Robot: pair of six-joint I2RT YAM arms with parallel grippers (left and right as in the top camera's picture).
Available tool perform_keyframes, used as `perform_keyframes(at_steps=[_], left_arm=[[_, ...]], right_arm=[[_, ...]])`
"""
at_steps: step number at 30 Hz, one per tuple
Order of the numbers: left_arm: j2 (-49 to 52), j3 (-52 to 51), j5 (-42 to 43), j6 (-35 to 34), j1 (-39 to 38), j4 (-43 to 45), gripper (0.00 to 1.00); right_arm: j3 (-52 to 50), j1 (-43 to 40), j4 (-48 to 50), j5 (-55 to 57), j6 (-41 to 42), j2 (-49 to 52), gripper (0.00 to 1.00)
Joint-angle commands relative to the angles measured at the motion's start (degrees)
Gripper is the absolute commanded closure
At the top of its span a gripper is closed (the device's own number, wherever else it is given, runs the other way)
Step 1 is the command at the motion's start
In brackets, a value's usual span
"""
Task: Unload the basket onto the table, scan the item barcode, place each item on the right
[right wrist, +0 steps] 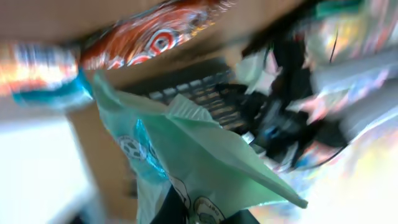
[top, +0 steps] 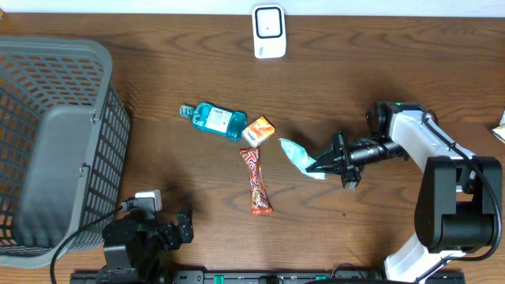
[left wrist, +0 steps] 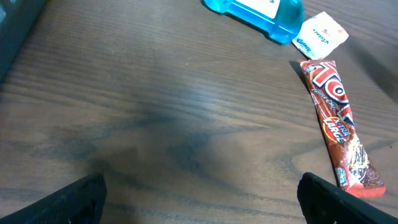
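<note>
Above the wooden surface (top: 158, 166), with right fingers (top: 325, 162) pinched on the green packet (top: 296, 152) at their tips and left fingers (left wrist: 74, 202) spread wide, turn the packet flat-on toward the scanner (top: 268, 31) beyond them.

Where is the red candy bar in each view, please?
Overhead: red candy bar lies at centre, below the blue bottle.
Left wrist: candy bar at right, below the bottle.
Right wrist: candy bar blurred, along the top edge.
Shared landmark: the blue bottle, clear in the overhead and left wrist views.
</note>
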Motion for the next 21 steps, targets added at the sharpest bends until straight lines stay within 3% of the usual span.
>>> perform_keyframes(at_steps=[1,6,10,14,18,21], left_arm=[[-0.31,0.09,-0.2,0.33,-0.22,-0.52,0.02],[-0.31,0.09,-0.2,0.33,-0.22,-0.55,0.02],[-0.31,0.09,-0.2,0.33,-0.22,-0.52,0.02],[-0.31,0.09,-0.2,0.33,-0.22,-0.52,0.02],[-0.31,0.09,-0.2,0.33,-0.22,-0.52,0.02],[-0.31,0.09,-0.2,0.33,-0.22,-0.52,0.02]], right_arm=[[0.24,-0.35,-0.07,-2.82,-35.32,-0.48,0.99],[0.24,0.0,3.76,-1.49,-44.72,-0.48,0.99],[0.22,1.31,15.87,3.43,-46.25,-0.48,0.99],[0.22,4.17,33.9,6.27,-46.1,-0.48,0.99],[0.22,8.2,53.48,13.16,-39.76,-0.46,0.99],[0.24,10.8,62.12,21.46,-33.35,-0.46,0.99]])
